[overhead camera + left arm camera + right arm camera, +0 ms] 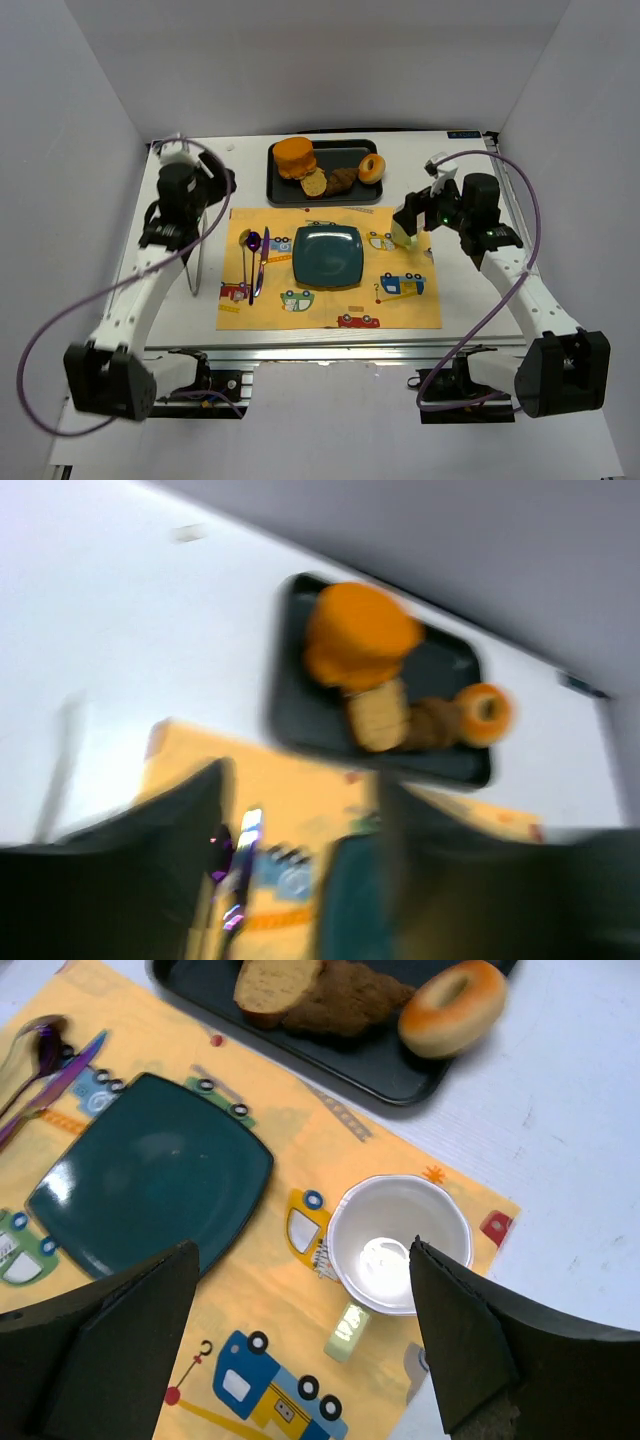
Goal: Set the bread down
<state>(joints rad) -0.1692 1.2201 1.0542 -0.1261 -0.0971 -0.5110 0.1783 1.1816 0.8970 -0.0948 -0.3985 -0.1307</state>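
Note:
The bread slice (314, 183) lies on the black tray (352, 153) at the back, between a round orange bun (295, 156) and a brown piece (342, 180); a bagel (372, 167) is at the tray's right. The slice also shows in the blurred left wrist view (378, 713) and at the top of the right wrist view (275, 982). The teal square plate (327, 255) sits bare on the yellow placemat (330, 310). My left gripper (220, 186) is open and empty, raised by the placemat's far-left corner (300, 790). My right gripper (412, 222) is open and empty above a white mug (398, 1243).
A purple spoon and knife (256, 258) lie on the placemat left of the plate. The mug (405, 238) stands right of the plate. White walls enclose the table on the left, back and right.

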